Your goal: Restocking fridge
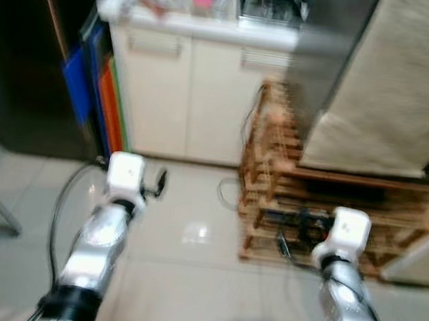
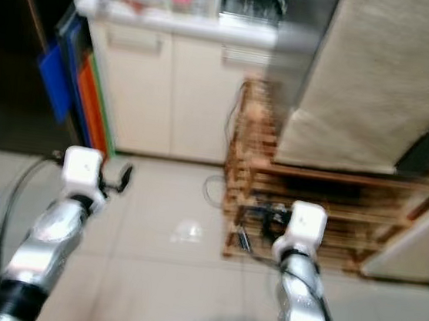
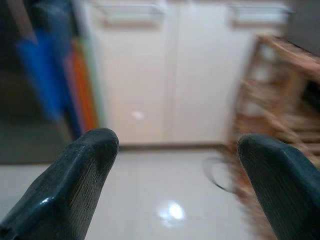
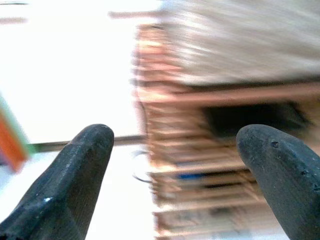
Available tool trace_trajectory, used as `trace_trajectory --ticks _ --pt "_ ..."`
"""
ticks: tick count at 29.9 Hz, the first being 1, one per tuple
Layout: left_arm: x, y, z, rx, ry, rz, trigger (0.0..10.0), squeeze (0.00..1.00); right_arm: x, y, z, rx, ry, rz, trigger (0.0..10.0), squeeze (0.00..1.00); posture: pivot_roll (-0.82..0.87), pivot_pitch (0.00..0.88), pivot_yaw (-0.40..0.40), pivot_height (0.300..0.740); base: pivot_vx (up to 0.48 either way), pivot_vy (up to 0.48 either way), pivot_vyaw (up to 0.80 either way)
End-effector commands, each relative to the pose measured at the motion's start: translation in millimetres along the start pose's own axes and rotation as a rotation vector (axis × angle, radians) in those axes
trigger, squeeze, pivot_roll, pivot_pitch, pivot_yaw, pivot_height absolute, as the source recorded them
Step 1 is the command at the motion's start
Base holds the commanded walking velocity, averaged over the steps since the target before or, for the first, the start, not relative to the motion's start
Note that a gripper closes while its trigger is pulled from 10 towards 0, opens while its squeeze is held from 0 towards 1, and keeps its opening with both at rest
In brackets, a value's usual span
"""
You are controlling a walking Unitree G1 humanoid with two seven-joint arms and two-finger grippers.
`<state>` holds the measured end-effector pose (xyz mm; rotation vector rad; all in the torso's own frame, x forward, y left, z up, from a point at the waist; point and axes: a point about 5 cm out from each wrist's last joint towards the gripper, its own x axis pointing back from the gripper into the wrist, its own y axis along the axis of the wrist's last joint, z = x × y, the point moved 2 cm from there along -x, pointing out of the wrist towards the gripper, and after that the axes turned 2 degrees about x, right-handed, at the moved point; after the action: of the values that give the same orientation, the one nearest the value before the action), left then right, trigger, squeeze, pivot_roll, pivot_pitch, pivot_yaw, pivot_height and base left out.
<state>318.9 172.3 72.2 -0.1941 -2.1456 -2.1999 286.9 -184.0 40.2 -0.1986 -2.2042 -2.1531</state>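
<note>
Where pale tiles point(image 1: 185, 281) end—cabinets point(image 1: 183, 95), wooden rack point(image 1: 275, 175).

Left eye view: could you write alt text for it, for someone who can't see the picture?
Blurred view down a robot's two silver arms, left gripper and right gripper held low over a pale tiled floor. Ahead stand white cabinets with a cluttered counter, a wooden slatted rack on the right, and blue and orange boards leaning on the left.

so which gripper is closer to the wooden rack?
Right. The right gripper sits just in front of the wooden rack, facing it. The left gripper is off to the rack's left over the floor tiles, facing the white cabinet.
</note>
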Motion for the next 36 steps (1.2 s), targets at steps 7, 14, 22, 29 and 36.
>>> trace_trajectory --ticks 7,14,22,29,36 --pt "18.7 39 14.6 0.018 -0.014 -0.208 10.0 0.00 -0.7 55 1.0 0.041 -0.032 -0.251 10.0 0.00 0.02 0.000 -0.011 0.740 0.000 0.000 0.00" --pt "21.0 48 -3.5 -0.039 -0.140 -0.213 10.0 0.00 -0.7 49 -2.0 0.038 -0.051 -0.227 10.0 0.00 0.04 0.000 -0.019 0.740 0.121 0.000 0.00" --pt "23.3 46 -17.2 -0.070 -0.239 -0.209 10.0 0.00 -4.9 34 0.1 0.044 -0.073 -0.144 10.0 0.00 0.04 0.000 -0.014 0.740 0.442 0.000 -0.10" --pt "18.5 45 -19.0 -0.067 -0.226 -0.203 10.0 0.00 -8.7 38 1.9 0.057 -0.061 -0.167 10.0 0.00 0.04 0.000 -0.020 0.740 0.449 0.000 -0.75" --pt "16.2 49 -22.5 -0.070 -0.223 -0.223 10.0 0.00 -14.5 43 6.1 0.067 -0.038 -0.178 10.0 0.00 0.04 0.000 -0.022 0.740 0.448 0.000 0.00"
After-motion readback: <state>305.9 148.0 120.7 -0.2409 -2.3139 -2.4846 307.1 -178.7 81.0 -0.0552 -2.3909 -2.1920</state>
